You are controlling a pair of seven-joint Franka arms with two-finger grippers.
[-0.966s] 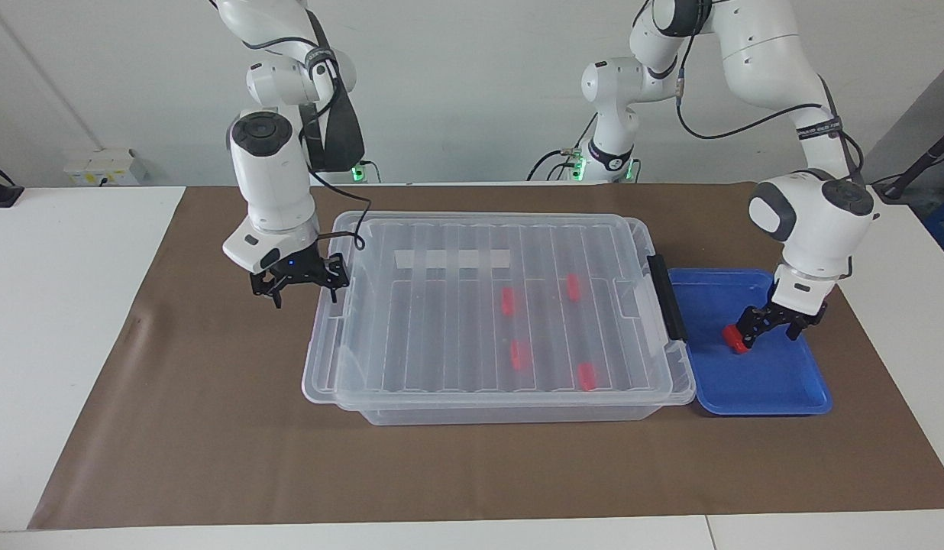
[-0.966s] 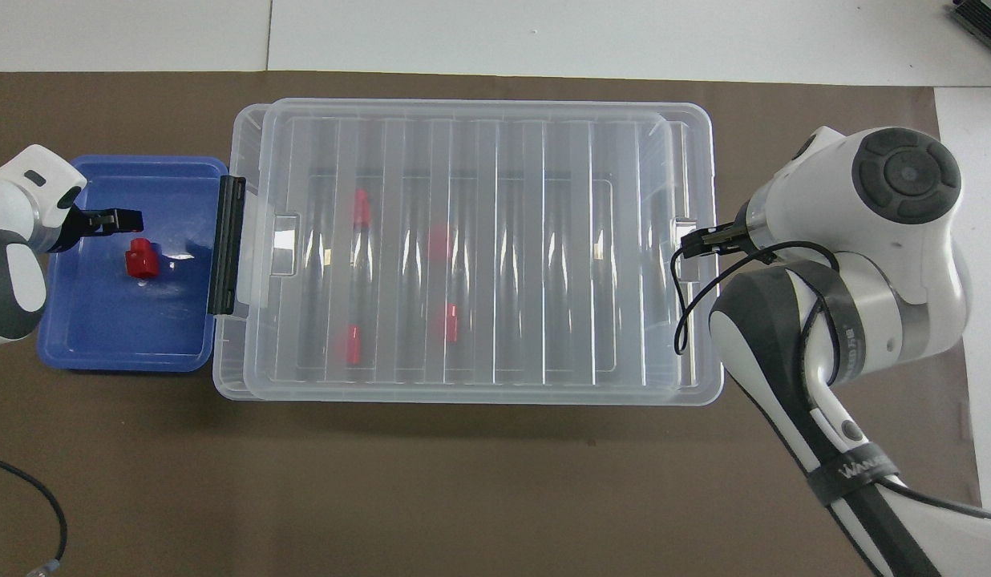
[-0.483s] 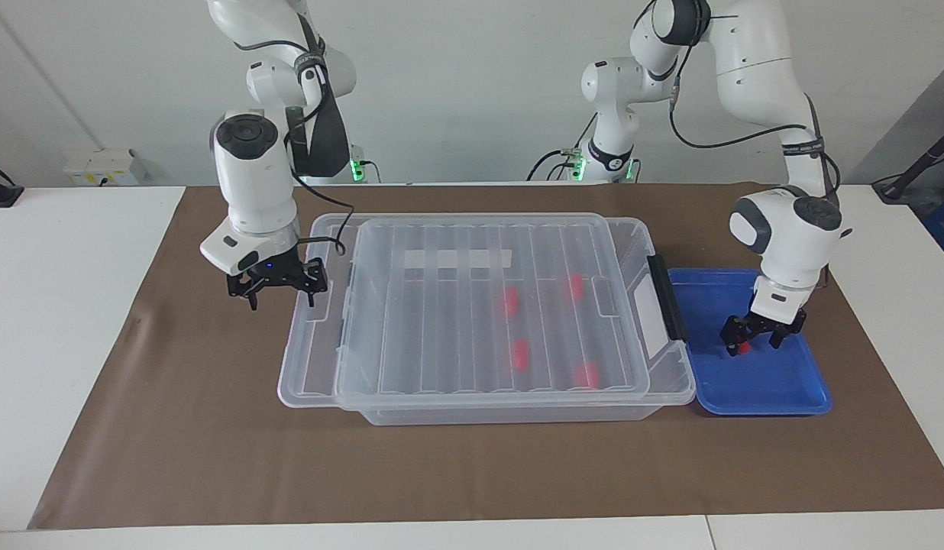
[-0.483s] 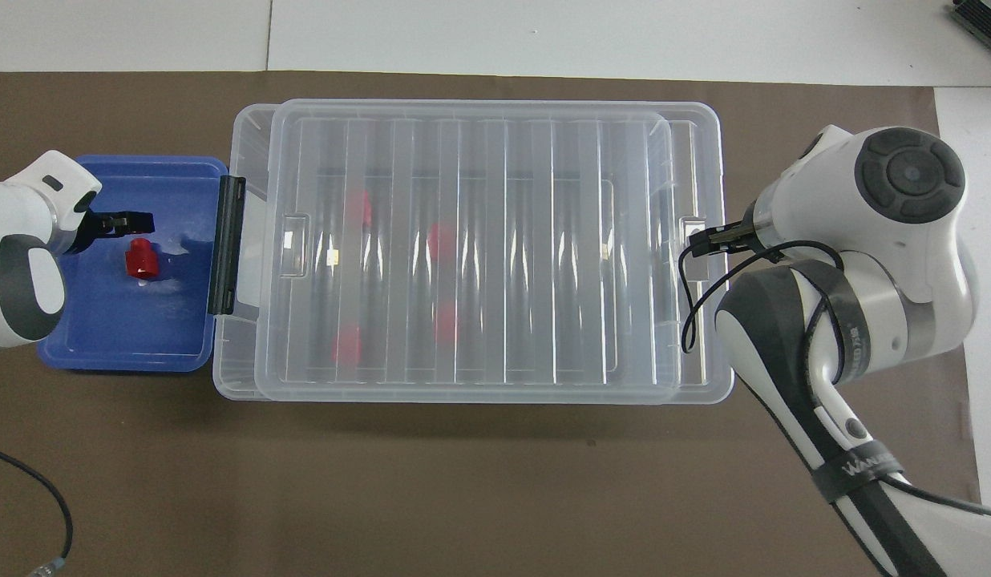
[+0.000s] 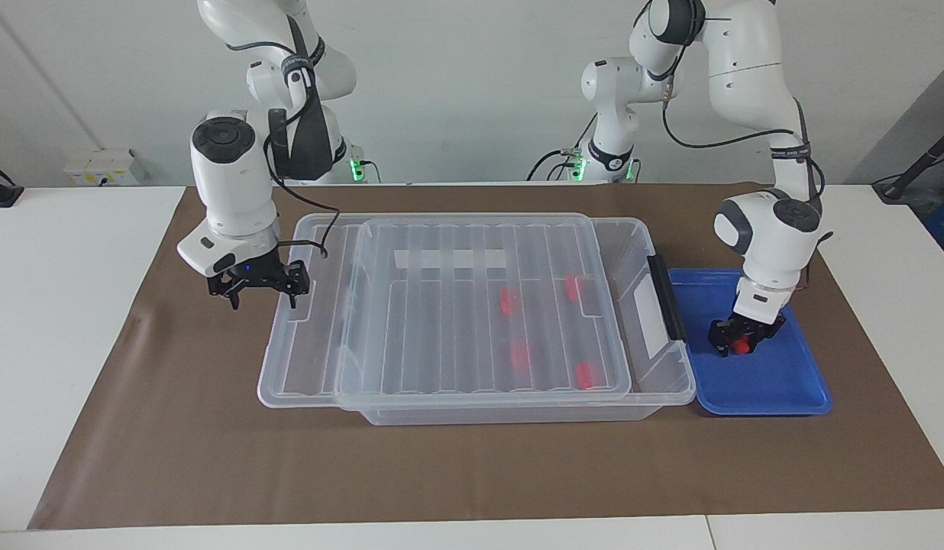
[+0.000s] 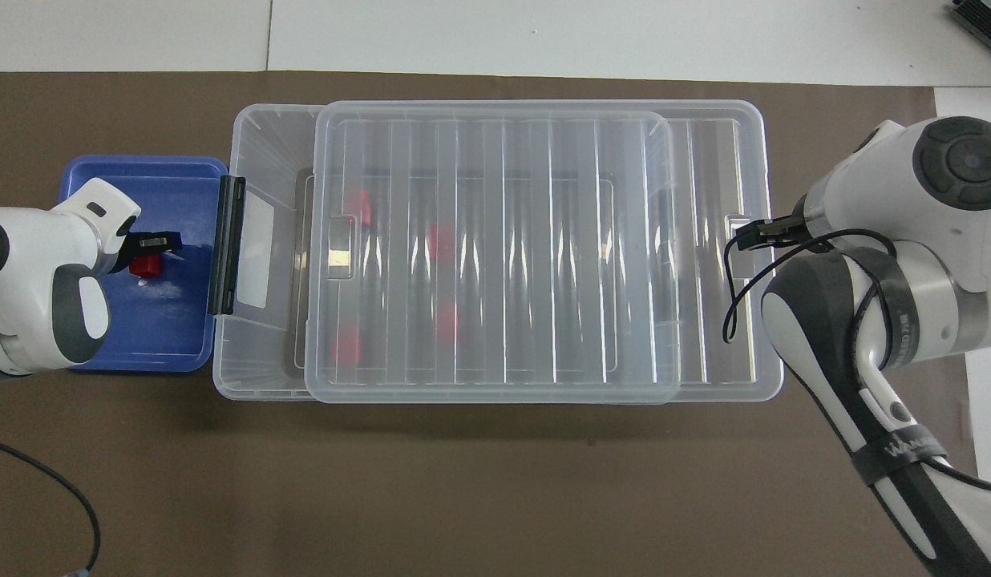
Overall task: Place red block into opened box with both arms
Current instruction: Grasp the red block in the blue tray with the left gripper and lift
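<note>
A white-walled room holds a white desk (image 5: 75, 321) covered by a brown mat (image 5: 472, 466). In the facing view, the clear box (image 5: 655, 397) sits at the centre, and a blue tray (image 5: 785, 393) touches its black handle (image 5: 667, 298) at three o'clock. The ribbed lid (image 5: 472, 305) overhangs the box toward nine o'clock, leaving a narrow opening just inside the handle. Four red blocks (image 5: 586, 374) lie inside the box under the lid.

The left tool (image 5: 739, 340) is down in the tray with its fingers at either side of the red block (image 5: 741, 346), seemingly closing on it; a firm hold is not yet evident. The right tool (image 5: 260, 284) is at the lid's nine o'clock edge, fingers spread wide; whether it grips the lid I cannot tell.

As I judge it, the risks are a shallow pinch near the block's stub, which could let the block slip during the lift, and a gap too narrow, so that the block lands on the lid's edge. If the right tool loses contact, the lid may stop short or skew.
</note>
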